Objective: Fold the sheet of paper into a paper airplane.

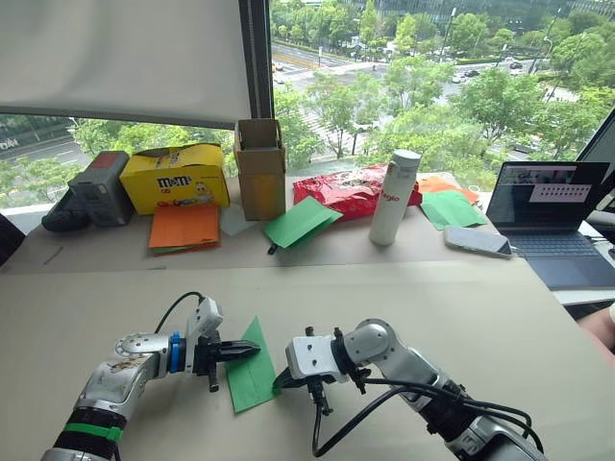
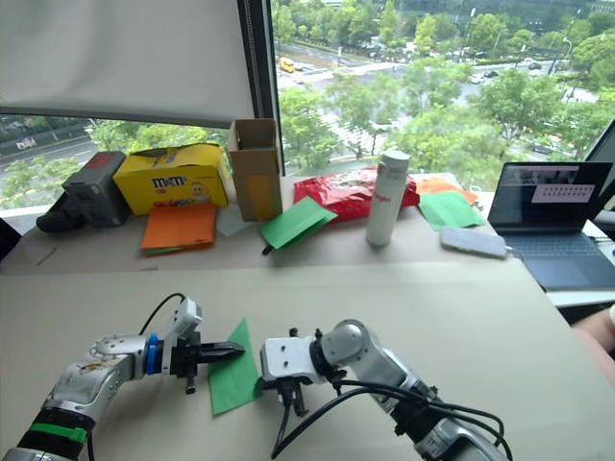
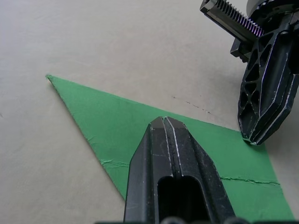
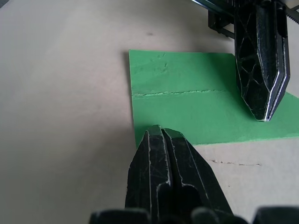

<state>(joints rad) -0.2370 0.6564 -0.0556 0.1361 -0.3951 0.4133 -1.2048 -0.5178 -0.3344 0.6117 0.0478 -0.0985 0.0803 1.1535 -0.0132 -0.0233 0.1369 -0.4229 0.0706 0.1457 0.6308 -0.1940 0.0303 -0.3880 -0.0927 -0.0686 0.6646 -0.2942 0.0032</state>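
Paper airplane (image 1: 249, 370): green pointed wedge, nose toward 12 o'clock. Left gripper (image 1: 252, 351) closed, tip pressing it; right gripper (image 1: 279, 382) closed at 3 o'clock edge.

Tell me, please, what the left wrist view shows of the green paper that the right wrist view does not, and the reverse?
The left wrist view shows the pointed nose of the sheet of paper, with the long slanted edges running back from it. The right wrist view shows the opposite, squared end, with its straight edge and corner. Both show a crease line across the green paper, which lies flat on the beige table. Both also show the left gripper and the right gripper, each shut, tips down at the paper from opposite sides.
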